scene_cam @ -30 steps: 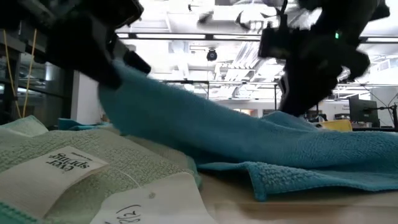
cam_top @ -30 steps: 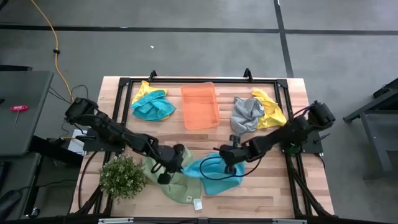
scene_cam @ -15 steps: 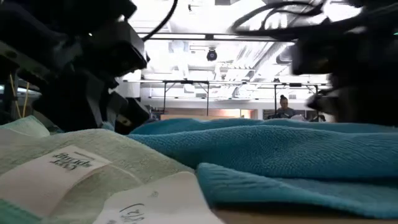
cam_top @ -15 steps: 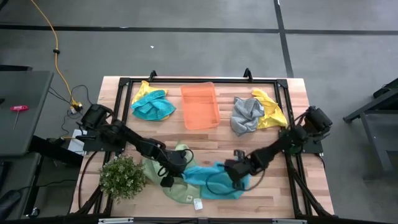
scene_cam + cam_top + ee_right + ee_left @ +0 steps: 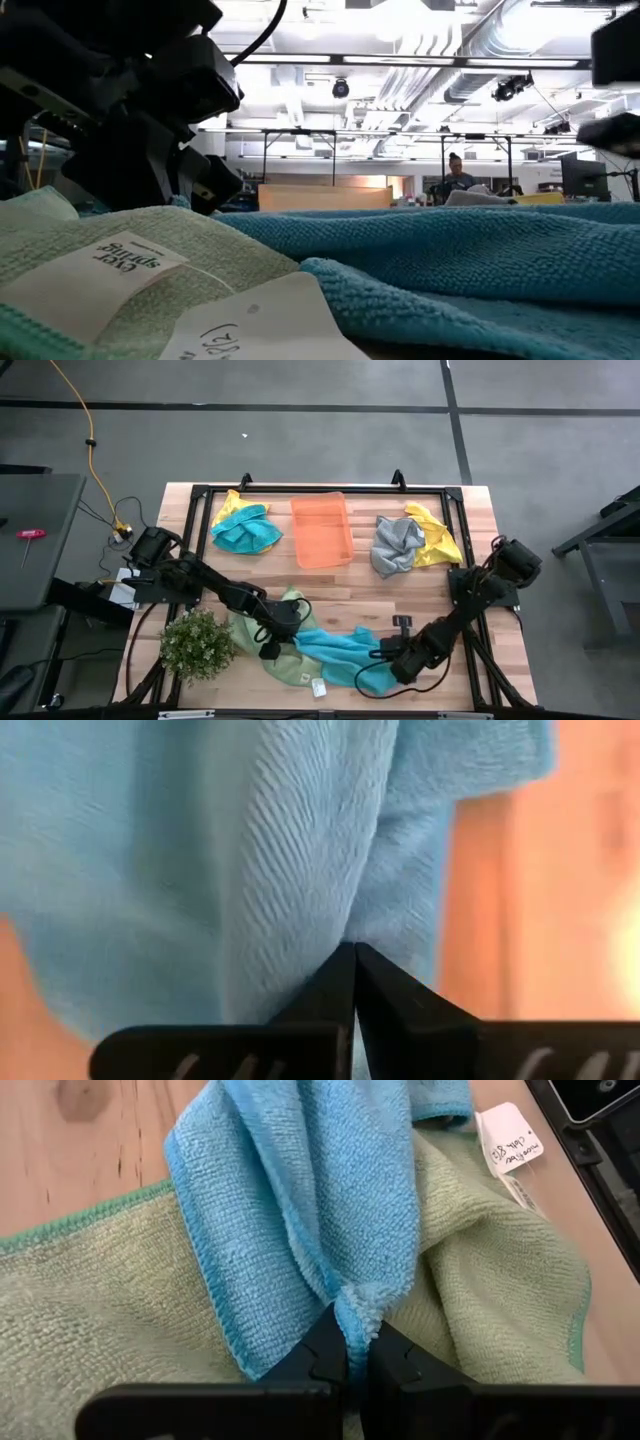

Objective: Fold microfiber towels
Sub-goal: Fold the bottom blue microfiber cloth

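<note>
Teal-blue microfiber is stretched low across the front of the table (image 5: pixel 470 520), where the teal towel (image 5: pixel 335 652) is held at both ends. Taking the orange bin (image 5: pixel 321 530) as the landmark, this towel is found well in front of it, near the table's front edge. Its left end is pinched between the pressed-together fingers of the left gripper (image 5: pixel 275 643), and its right end is clamped in the same way by the right gripper (image 5: pixel 388 663); in each wrist view the fabric is seen bunched where the dark fingertips meet. Beneath the towel's left part a light green towel (image 5: pixel 268 645) is spread flat, also well in front of the bin, with a small white tag (image 5: pixel 318 688) at its front edge. A bushy green plant (image 5: pixel 196 644) is placed just beside that towel, in front of the bin and far to its left. Just to the left of the bin a teal and yellow heap (image 5: pixel 243 525) is piled, and just to its right a grey towel (image 5: pixel 394 543) is crumpled against a yellow towel (image 5: pixel 436 534).
</note>
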